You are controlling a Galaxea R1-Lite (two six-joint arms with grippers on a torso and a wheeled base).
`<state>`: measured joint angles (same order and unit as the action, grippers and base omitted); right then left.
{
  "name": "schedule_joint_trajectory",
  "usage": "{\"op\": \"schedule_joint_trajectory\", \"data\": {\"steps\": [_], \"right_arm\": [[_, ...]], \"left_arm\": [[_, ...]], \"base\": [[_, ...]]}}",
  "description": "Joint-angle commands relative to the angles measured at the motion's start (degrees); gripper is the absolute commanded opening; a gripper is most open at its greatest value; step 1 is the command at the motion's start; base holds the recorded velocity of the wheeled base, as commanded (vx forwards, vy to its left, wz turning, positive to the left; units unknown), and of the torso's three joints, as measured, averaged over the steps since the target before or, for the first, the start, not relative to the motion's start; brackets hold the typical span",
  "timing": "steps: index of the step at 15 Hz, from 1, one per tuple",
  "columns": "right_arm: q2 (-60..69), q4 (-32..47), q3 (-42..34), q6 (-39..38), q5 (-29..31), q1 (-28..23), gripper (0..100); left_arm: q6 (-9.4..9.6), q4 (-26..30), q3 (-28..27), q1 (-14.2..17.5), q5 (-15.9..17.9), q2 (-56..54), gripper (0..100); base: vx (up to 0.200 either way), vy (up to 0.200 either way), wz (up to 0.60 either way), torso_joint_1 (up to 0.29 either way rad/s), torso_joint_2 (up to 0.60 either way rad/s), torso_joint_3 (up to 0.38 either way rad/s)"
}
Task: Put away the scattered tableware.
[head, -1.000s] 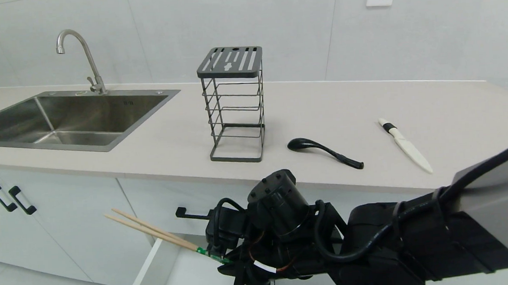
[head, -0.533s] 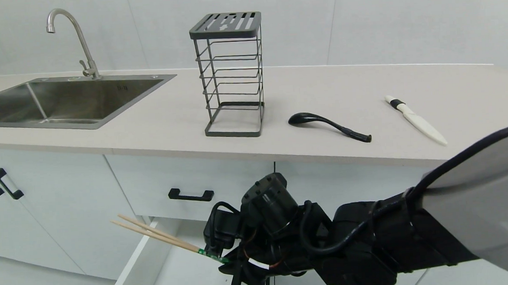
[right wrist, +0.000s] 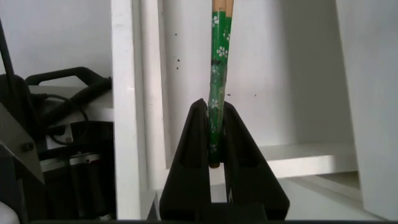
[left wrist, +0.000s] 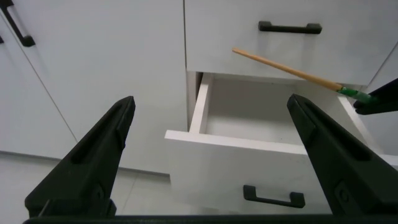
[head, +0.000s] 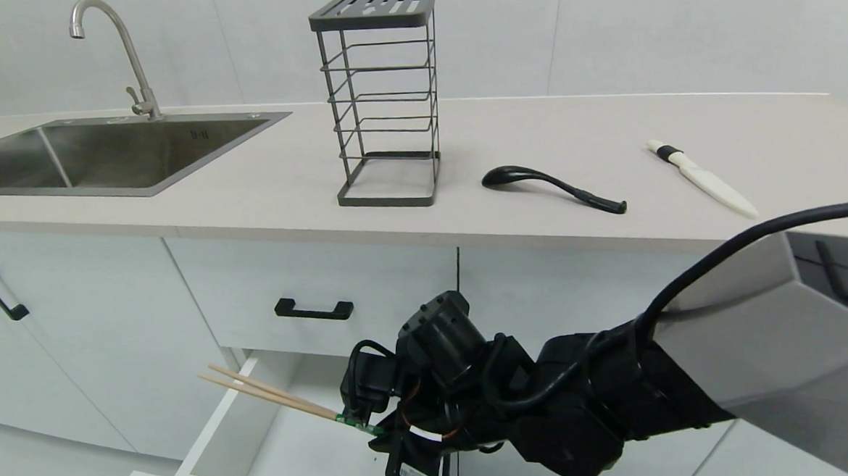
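Wooden chopsticks with green flowered ends (head: pixel 272 395) are pinched tight by the right gripper (right wrist: pixel 214 111) over the open white drawer (head: pixel 204 439); the left gripper (left wrist: pixel 211 102) is spread wide, holding nothing.

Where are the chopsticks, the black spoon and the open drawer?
chopsticks (head: pixel 309 408), head view, on the bare wooden shafts.
black spoon (head: pixel 506 176), head view, on its bowl.
open drawer (head: pixel 224 433), head view, on its left side wall.
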<state>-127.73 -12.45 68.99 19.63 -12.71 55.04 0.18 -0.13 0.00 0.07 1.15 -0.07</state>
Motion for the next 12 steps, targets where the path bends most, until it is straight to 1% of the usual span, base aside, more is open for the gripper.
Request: {"op": "schedule_joint_trajectory", "data": {"steps": [1,4,9,12], "right_arm": [[-1.8,0.1,1.1,0.0,0.0,-0.5,0],[-4.4,0.1,2.9,0.0,0.0,-1.2,0],[-6.7,0.8,3.5,0.1,0.6,-1.5,0],[-8.9,0.8,6.0,0.1,0.8,-2.0,0]], "left_arm": [[-0.01,0.0,0.0,0.0,0.0,0.1,100],[-0.01,0.0,0.0,0.0,0.0,0.1,100],[-0.01,0.0,0.0,0.0,0.1,0.1,100],[-0.01,0.0,0.0,0.0,0.0,0.1,100]], "base": [[0.000,0.000,0.00,-0.061,0.12,0.041],[0.000,0.000,0.00,0.000,0.00,0.000],[0.000,0.000,0.00,0.000,0.00,0.000],[0.000,0.000,0.00,0.000,0.00,0.000]]}}
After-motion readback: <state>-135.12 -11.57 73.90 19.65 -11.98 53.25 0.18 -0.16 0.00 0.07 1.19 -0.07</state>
